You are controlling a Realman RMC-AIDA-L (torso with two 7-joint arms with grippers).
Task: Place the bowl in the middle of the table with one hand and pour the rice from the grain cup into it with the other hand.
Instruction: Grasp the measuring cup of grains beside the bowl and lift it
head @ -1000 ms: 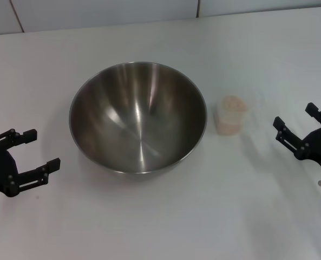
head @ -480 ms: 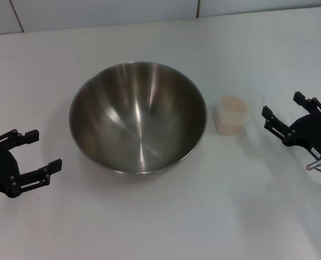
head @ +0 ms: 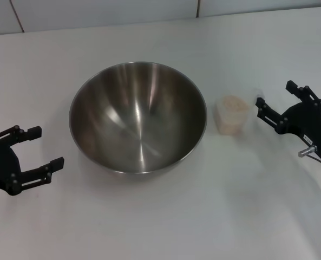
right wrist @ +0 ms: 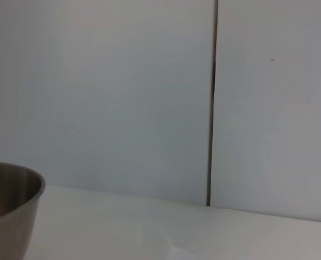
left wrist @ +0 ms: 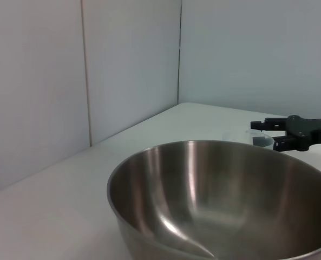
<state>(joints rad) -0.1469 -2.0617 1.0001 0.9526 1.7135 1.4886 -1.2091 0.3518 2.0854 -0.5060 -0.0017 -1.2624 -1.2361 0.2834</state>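
The steel bowl point(head: 137, 116) stands empty near the middle of the white table point(head: 165, 216). The clear grain cup point(head: 232, 115) stands upright just right of the bowl, with a pale heap of rice point(head: 232, 104) in it. My right gripper point(head: 274, 94) is open, just right of the cup and not touching it. My left gripper point(head: 47, 146) is open and empty, left of the bowl and apart from it. The left wrist view shows the bowl point(left wrist: 225, 200) close up, with the cup's rim point(left wrist: 260, 140) and the right gripper point(left wrist: 268, 132) behind it.
A pale panelled wall point(head: 95, 13) runs along the table's far edge. The right wrist view shows only the bowl's side point(right wrist: 8, 206), bare tabletop point(right wrist: 149, 227) and the wall.
My right gripper has moved left and farther away, closing in on the grain cup. The left gripper has barely shifted. The bowl and cup have not moved.
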